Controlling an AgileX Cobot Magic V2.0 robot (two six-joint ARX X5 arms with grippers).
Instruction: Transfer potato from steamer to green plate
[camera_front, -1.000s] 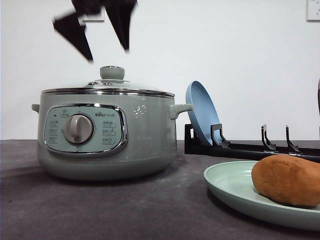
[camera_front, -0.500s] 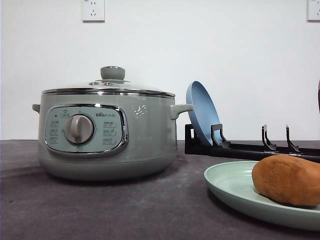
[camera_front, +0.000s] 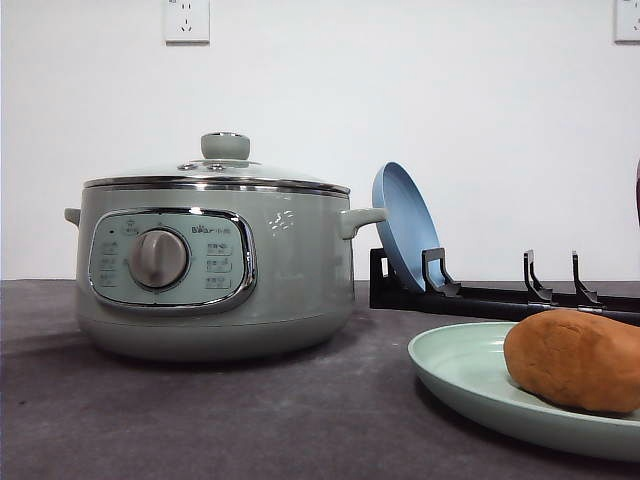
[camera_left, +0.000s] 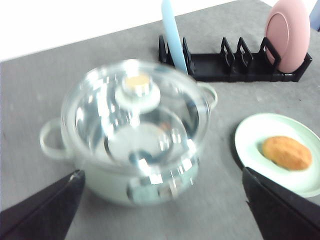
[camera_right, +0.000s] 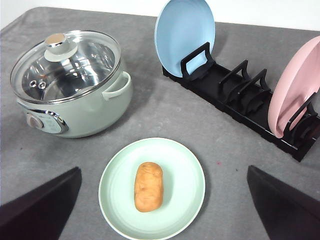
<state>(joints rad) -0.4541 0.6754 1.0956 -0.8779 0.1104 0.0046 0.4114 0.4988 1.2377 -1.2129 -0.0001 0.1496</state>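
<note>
- Left end effector (camera_left: 160, 210): fingers spread wide apart, empty, above the steamer (camera_left: 132, 132).
- Right end effector (camera_right: 162, 210): likewise spread and empty, above the green plate (camera_right: 187, 172).
- Potato (camera_right: 148, 186) lies mid-plate, long axis running near-to-far.
- Steamer lidded, left of the plate; bare table (camera_right: 150, 112) between them.
- Black rack (camera_right: 240, 102) behind holds a blue plate (camera_right: 184, 32) and a pink plate (camera_right: 295, 90).

Blue plate (camera_right: 184, 34), pink plate (camera_right: 295, 95) upright in black rack (camera_right: 240, 102).

**Materials and surface finishes**

Steamer (camera_front: 215, 270) — satin sage body, chrome-trimmed panel, clear glass lid (camera_right: 65, 65) over a shiny steel interior. Green plate (camera_right: 151, 188) and blue plate (camera_right: 185, 36): smooth and glossy. Potato (camera_right: 148, 186) — matt skin. Table (camera_right: 150, 112): matt grey.
</note>
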